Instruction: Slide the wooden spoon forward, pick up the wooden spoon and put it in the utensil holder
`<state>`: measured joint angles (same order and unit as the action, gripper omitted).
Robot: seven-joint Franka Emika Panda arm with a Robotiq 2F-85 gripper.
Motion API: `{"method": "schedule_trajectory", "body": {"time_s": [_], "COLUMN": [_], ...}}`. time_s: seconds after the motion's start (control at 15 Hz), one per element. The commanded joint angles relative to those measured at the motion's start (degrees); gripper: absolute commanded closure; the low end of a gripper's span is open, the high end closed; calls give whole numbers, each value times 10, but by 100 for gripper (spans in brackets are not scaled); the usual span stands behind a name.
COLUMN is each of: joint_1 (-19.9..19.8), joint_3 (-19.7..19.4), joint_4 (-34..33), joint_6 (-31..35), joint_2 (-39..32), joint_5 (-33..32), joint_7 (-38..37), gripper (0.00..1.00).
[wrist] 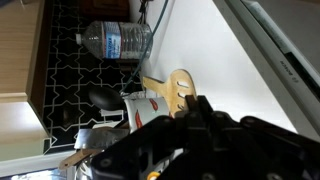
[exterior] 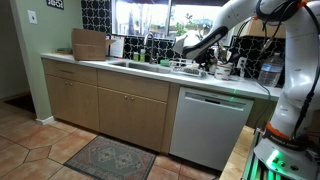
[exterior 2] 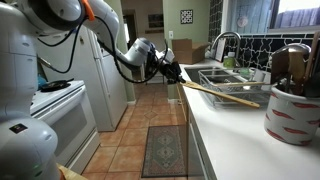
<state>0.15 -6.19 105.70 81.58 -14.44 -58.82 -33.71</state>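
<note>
**Item: spoon-to-holder task, state at this moment**

- **Pincer** (exterior 2: pixel 172 74): over the counter (exterior 2: pixel 225 135) edge, level with the spoon's slotted head. In the wrist view the dark fingers (wrist: pixel 203 118) cover part of the slotted head, and they are clamped on it.
- **Spoon** (exterior 2: pixel 220 94): runs straight out ahead of the pincer, slotted head at the fingertips and handle end (wrist: pixel 177 88) farthest from them. It is lifted over the counter.
- **Holder** (exterior 2: pixel 295 112): beyond the spoon's handle end, well ahead of the pincer, upright and already stocked with other utensils.
- **Bottle** (wrist: pixel 115 40): farther ahead than the holder, off to one side.
- **Progress, as judged:** early to middle. The pincer is on the slotted head, so the slide is done. The spoon is grasped. The carry to the holder and the drop-in both remain to be done.
</note>
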Motion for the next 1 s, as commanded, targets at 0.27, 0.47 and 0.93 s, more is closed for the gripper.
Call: {"method": "schedule_trajectory", "body": {"time_s": [0.27,0.47,0.93], "joint_1": [-22,-38,-80], "joint_3": [6,-1,-36], "joint_4": [22,13,-26], "joint_6": [3,30,137], "joint_2": [120,158,210], "joint_5": [-17,-8,56], "joint_7": [97,137,219], "gripper": [99,99,99]}}
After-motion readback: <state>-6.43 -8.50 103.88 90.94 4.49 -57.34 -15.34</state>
